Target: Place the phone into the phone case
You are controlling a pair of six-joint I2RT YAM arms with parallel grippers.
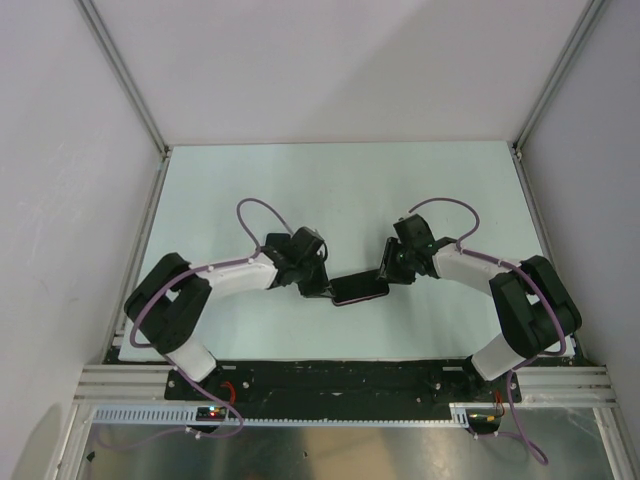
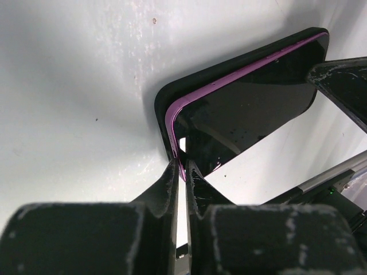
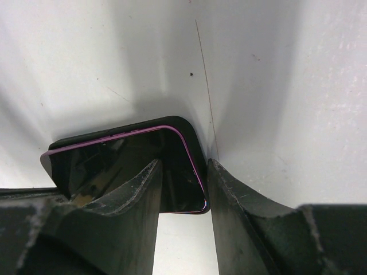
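Phone [image 1: 360,290]: dark screen, purple rim. You find it between the two grippers, near the front of the pale table [image 1: 300,190]. It lies against the black phone case [image 2: 229,66]. In the left wrist view the purple rim runs along the case's edge, and it stands slightly clear of the case at the corner nearest you.

Left of the phone, the left gripper [image 2: 182,166] has its fingers almost together, pinching the purple rim at that corner.

Right of the phone, the right gripper [image 3: 183,172] has its fingers partway apart. One lies over the screen and the other against the case's outer side, so they are clamped across the phone's end.

Beyond the phone you see only bare table, up to the enclosure's back wall [image 1: 340,70].
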